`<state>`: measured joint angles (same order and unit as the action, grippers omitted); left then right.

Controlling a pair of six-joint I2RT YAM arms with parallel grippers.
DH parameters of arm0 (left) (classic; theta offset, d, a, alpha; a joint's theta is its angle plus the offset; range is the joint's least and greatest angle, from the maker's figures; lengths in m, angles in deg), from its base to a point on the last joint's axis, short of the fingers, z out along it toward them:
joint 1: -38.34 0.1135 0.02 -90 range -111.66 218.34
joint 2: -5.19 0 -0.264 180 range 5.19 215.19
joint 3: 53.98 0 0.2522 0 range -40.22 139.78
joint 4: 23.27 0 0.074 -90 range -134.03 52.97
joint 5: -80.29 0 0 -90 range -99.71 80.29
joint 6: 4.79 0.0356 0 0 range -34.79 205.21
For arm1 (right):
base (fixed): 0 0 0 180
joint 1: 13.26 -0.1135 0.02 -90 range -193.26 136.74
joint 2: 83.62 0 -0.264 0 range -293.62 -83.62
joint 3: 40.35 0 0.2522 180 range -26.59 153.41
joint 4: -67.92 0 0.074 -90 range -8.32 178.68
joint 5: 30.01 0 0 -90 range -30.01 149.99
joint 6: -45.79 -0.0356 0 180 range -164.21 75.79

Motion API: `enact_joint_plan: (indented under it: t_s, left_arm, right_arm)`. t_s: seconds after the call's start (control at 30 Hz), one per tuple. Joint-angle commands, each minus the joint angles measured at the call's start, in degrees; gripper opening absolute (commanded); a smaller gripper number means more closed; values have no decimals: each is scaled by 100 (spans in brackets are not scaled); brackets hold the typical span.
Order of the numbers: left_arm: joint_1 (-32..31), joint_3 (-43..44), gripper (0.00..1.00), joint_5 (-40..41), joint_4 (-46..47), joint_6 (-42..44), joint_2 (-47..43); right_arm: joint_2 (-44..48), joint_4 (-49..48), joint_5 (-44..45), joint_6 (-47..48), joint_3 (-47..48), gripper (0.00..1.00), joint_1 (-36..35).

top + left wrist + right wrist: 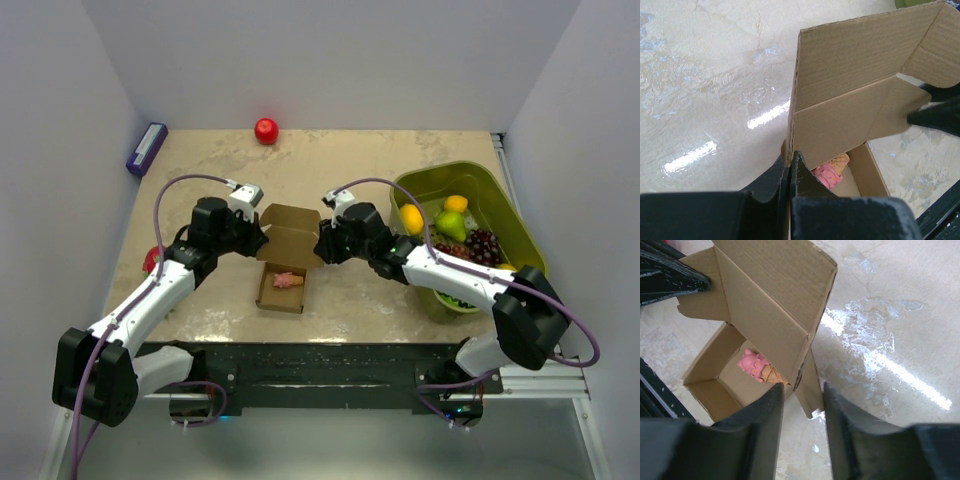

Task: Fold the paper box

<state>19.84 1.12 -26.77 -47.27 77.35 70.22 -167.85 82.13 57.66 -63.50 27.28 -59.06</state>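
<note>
The paper box sits near the middle of the table, between the two arms, as a small brown cardboard box with its top open and its lid flap raised at the far side. The lid stands up from the back wall, creased across its width and leaning over the opening. Inside, on the floor of the box, lies a small pink toy with a tan waffle cone, like an ice cream. The left gripper comes in from the left, and its fingers are pressed together on the left edge of the raised lid. The right gripper comes in from the right with its fingers spread apart; a narrow side flap of the box hangs down between them. This flap seems to hang free of both fingers, though the wrist view does not make that certain. The two grippers face each other across the box, and each wrist camera shows the other's black fingertip at the far side of the lid. To the right, a green basket holds yellow and green fruit and dark grapes. A red ball lies by the back wall, and a purple block rests against the left wall.
</note>
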Motion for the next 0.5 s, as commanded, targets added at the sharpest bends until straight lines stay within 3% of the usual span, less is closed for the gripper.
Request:
enact_joint_plan:
  t_s: [0.0,0.07,0.17,0.3,0.47]
  left_arm:
    - [-31,32,0,-122,251,83,9]
    - [-22,23,0,-113,250,83,0]
    - [-39,5,0,-113,312,30,-8]
    - [-83,76,0,-43,391,-259,-35]
    - [-460,225,0,694,663,-681,-114]
  right_arm:
    - [73,-335,-57,-84,71,24,-34]
    - [64,-361,-40,-110,71,13,-60]
    - [29,-370,57,-137,124,5,-130]
    - [-41,-274,460,-110,308,0,-297]
    - [-15,-62,1251,-84,642,0,-500]
